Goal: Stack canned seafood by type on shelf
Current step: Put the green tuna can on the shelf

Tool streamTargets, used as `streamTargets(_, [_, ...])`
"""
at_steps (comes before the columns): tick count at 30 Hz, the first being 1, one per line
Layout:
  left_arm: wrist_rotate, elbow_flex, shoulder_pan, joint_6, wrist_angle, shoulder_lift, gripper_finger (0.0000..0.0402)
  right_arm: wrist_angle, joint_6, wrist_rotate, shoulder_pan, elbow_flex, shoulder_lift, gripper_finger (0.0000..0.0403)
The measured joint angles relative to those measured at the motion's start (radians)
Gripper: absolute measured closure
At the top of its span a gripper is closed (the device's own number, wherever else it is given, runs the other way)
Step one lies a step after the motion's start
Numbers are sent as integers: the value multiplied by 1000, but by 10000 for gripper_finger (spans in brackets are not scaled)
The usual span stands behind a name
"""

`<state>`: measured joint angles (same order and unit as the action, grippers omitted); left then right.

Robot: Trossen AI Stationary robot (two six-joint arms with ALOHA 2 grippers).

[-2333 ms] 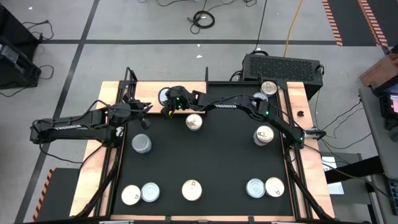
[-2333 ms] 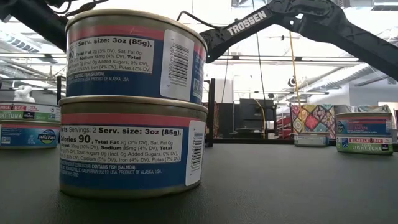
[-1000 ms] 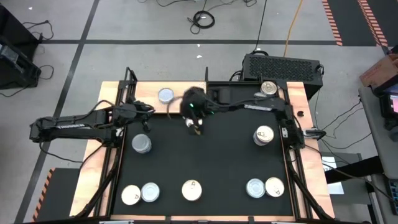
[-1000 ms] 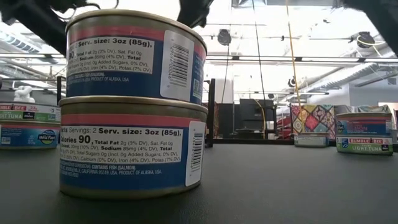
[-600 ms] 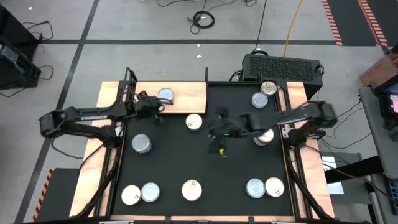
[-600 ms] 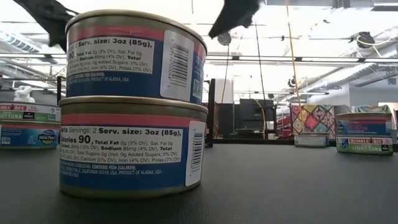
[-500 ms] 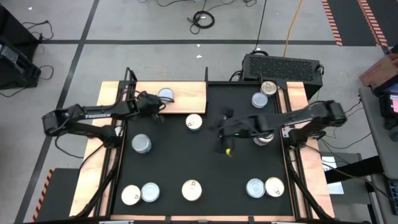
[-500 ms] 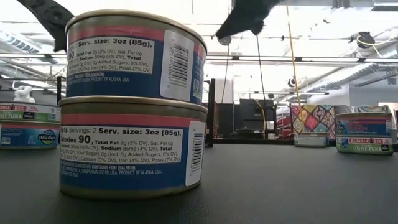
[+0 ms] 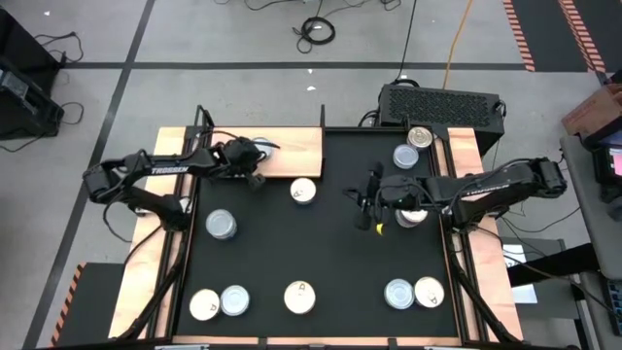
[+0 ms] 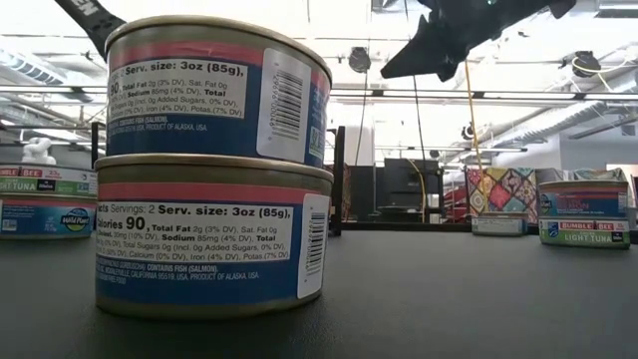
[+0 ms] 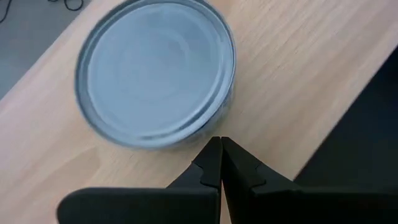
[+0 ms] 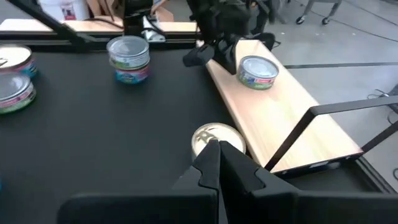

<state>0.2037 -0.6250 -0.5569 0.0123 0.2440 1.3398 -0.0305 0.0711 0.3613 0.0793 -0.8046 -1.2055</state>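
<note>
A silvery blue-grey tin of canned seafood (image 9: pixel 264 146) (image 11: pixel 155 68) rests flat on the light wooden shelf (image 9: pixel 296 146) at the table's far left. My left gripper (image 9: pixel 255 163) (image 11: pixel 219 144) is shut, and its tips stand at that tin's rim. A cream-topped tin (image 9: pixel 304 191) (image 12: pixel 217 138) sits on the black mat (image 9: pixel 321 253) just off the shelf's edge. My right gripper (image 9: pixel 365 202) (image 12: pixel 219 146) hangs shut above the mat's middle right, well clear of it, holding nothing. My left gripper has its shut fingertips (image 11: pixel 211 155) right at the side of the blue-grey tin (image 11: pixel 208 127) that faces them, slanting down over the shelf. I cannot tell whether they touch it.
More tins stand on the mat: a blue-grey one (image 9: pixel 222 226) at the left, several along the near edge (image 9: pixel 299 297), a cream one (image 9: pixel 412 212) under my right arm, and others at the far right (image 9: pixel 406 156). Two stacked tins (image 10: pixel 214 165) stand close to the low camera.
My right gripper has swung from beside the shelf toward the table's right edge, rising as it went. My left gripper has gone toward the right and far edges, up to the blue-grey tin on the shelf. The cream-topped tin by the shelf has stayed put.
</note>
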Motion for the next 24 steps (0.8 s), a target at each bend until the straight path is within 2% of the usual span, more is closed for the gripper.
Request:
streamTargets(8, [-1,-55,-22,-67,-8,80,396,2,2,-1,-1,1,2,403])
streamTargets(24, [-17,-64,-59,-125,-51,82,396,5,-4,0,-22,1,2,403])
